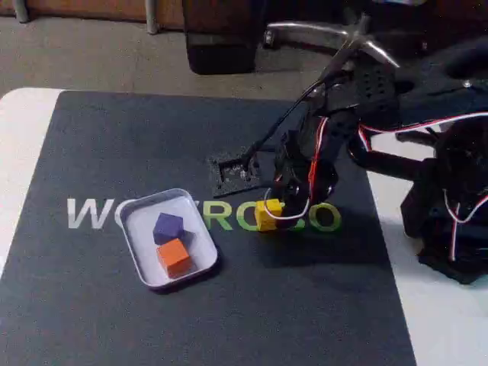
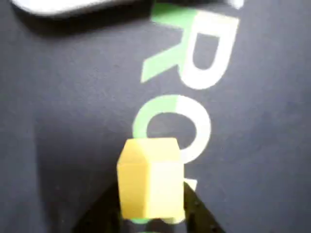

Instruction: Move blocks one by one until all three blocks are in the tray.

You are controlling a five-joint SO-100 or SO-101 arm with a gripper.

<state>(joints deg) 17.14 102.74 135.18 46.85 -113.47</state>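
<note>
yellow block [image 1: 268,214] on mat, right of tray [image 1: 137,248], at jaws | jaws: seem to flank it, grip can't be told | purple [image 1: 168,226], orange [image 1: 174,256] in tray | likely light, stiff, matte; take opposite flat faces

The black plastic robot arm [image 1: 396,99] fills the right of the fixed view, its perforated segments strung with loose red and white cables [image 1: 316,164]. Its black two-finger gripper [image 1: 276,200] is angular and matte.
</note>
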